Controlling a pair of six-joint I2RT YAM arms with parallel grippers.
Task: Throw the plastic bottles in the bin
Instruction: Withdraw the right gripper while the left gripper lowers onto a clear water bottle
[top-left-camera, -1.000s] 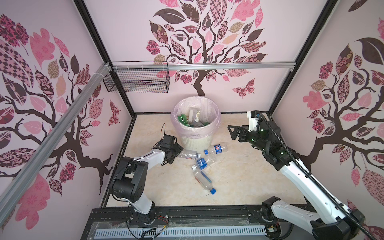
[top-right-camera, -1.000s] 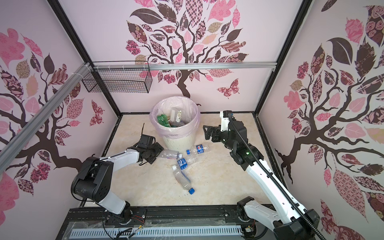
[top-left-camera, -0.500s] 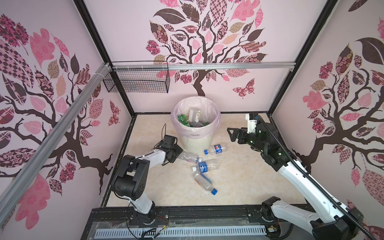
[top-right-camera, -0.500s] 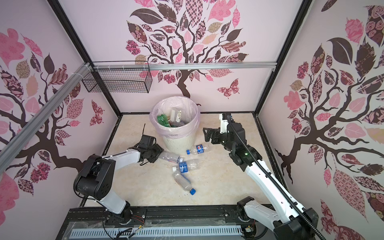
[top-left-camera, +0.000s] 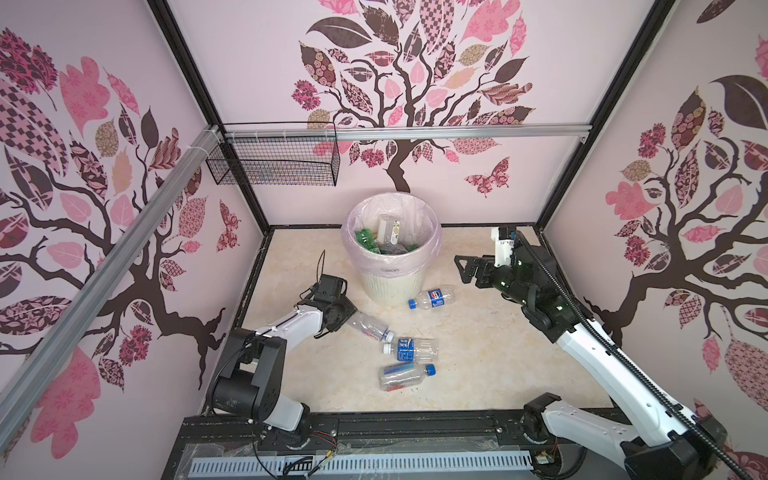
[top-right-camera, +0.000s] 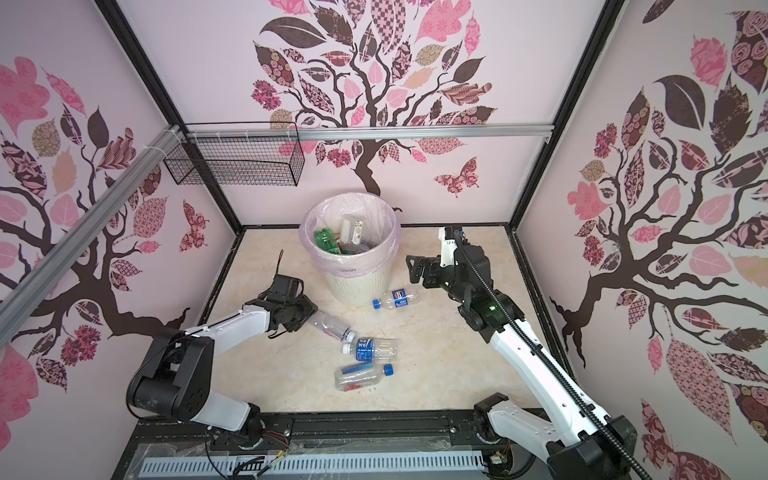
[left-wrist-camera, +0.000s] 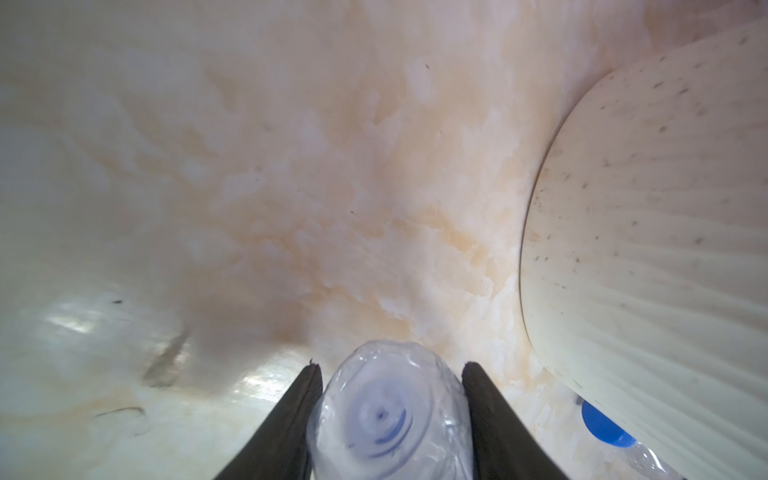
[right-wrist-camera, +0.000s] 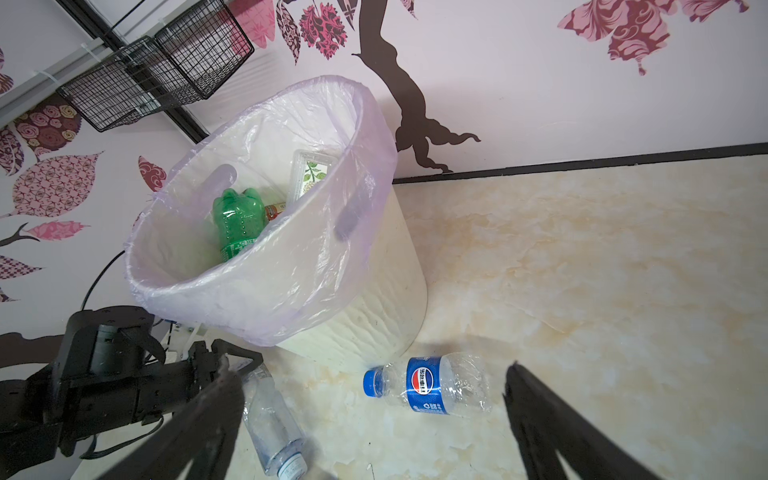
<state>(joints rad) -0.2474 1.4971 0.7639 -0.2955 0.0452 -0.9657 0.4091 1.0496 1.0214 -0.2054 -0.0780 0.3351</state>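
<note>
Jaws on my L gripper clamp clear bottle by its base, on floor at bin's 7 o'clock. Looks empty: prob light, crushy, slick, so stiffer base/neck grips best. R gripper gapes wide, nothing in it.

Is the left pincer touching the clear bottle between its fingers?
Touching. The left wrist view shows the left pincer closed, fingers pressing the clear bottle on both sides.
</note>
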